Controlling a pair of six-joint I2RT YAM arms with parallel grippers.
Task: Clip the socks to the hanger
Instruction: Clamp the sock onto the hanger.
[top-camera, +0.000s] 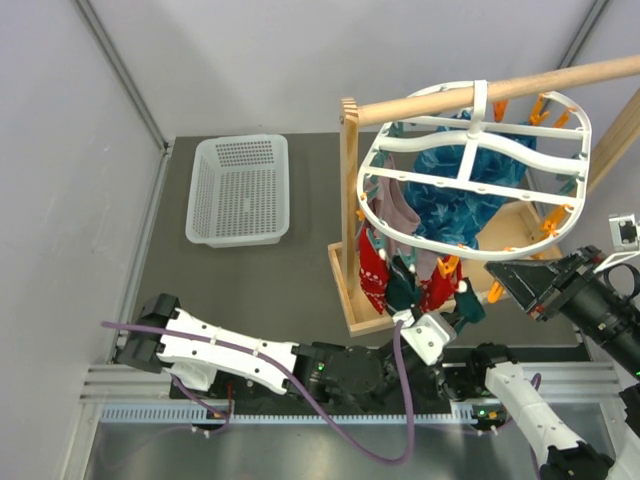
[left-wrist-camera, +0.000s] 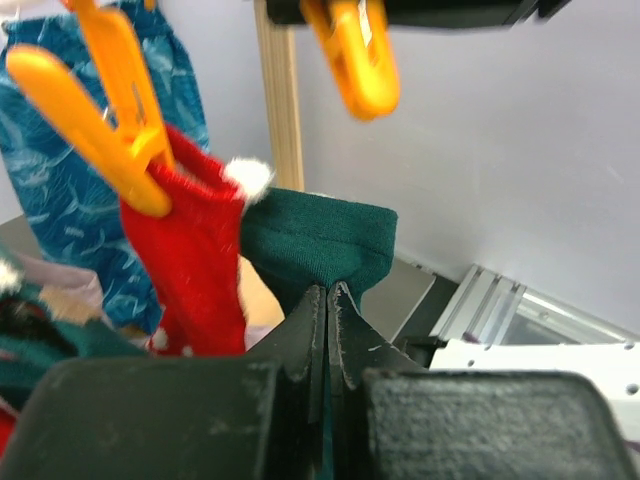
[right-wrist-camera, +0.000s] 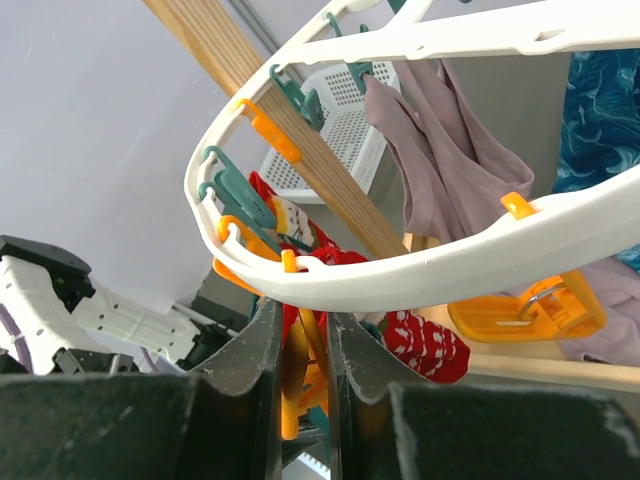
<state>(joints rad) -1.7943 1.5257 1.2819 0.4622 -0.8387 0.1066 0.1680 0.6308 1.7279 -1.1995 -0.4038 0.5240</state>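
Observation:
The white oval hanger (top-camera: 470, 170) hangs from a wooden rod. Red socks (top-camera: 372, 268) and a dark green one (top-camera: 402, 285) hang clipped at its near-left rim. My left gripper (top-camera: 452, 322) is shut on a dark green sock (left-wrist-camera: 320, 235) and holds it up below the near rim, beside a red sock (left-wrist-camera: 195, 270) held by an orange clip (left-wrist-camera: 110, 140). My right gripper (top-camera: 505, 280) reaches in from the right. In its wrist view it (right-wrist-camera: 300, 315) is shut on an orange clip (right-wrist-camera: 305, 385) under the hanger rim (right-wrist-camera: 450, 265). That clip (left-wrist-camera: 355, 55) hangs above the green sock.
The wooden stand's post (top-camera: 348, 190) and tray (top-camera: 355, 310) stand under the hanger. A teal-blue cloth (top-camera: 455, 200) and a mauve cloth (right-wrist-camera: 440, 170) hang inside the frame. A white perforated basket (top-camera: 240, 190) sits at the back left.

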